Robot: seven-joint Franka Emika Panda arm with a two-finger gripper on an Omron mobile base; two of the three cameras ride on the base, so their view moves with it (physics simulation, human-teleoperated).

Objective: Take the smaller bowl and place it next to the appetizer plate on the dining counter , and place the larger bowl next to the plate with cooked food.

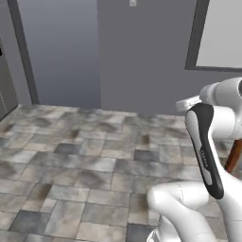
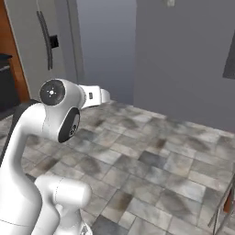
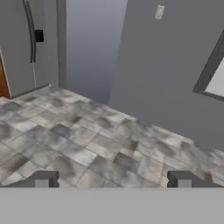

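1. The floor (image 1: 71, 160) is stone tile in mottled grey, tan and brown, with a few darker slate squares
2. The walls (image 2: 183, 59) are flat mid grey; one panel (image 1: 61, 47) reads bluish grey
3. The fridge (image 3: 22, 43) is pale grey with a dark curved handle (image 3: 30, 30)
4. The arm (image 2: 27, 151) is glossy white with dark joint covers
5. The window frame (image 1: 194, 38) is dark grey around a pale pane
6. A reddish-brown wooden leg (image 1: 234, 156) shows beside the arm
7. The fingertips (image 3: 43, 179) are dark grey
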